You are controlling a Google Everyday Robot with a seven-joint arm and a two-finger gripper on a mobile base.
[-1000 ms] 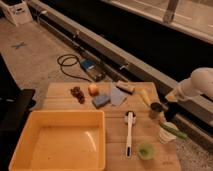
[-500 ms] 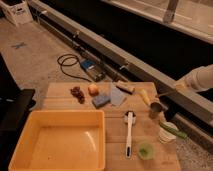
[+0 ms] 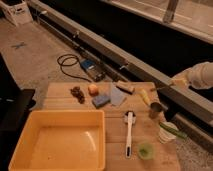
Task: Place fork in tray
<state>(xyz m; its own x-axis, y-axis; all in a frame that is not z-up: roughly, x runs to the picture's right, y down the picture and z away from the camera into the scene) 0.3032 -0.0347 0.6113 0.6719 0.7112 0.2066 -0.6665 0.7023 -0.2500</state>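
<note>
The yellow-orange tray [image 3: 60,114] fills the front left of the wooden table and is empty. At the right edge of the camera view my white arm reaches in above the table's far right corner. Its gripper [image 3: 176,83] is shut on the fork [image 3: 161,88], a thin tan stick that pokes out to the left, level, well above the table top. The fork hangs to the right of and beyond the tray, over the area behind a metal cup [image 3: 156,110].
A white brush [image 3: 129,132] lies right of the tray. A white cup with a green-handled utensil [image 3: 171,131], a small green cup [image 3: 146,150], a blue sponge [image 3: 101,100], a grey cloth [image 3: 118,95], an orange piece [image 3: 93,89] and a yellow item [image 3: 144,96] share the table. A cable lies on the floor behind.
The arm has risen a little and drawn back to the right, lifting the fork higher above the table's right side. Nothing else has moved.
</note>
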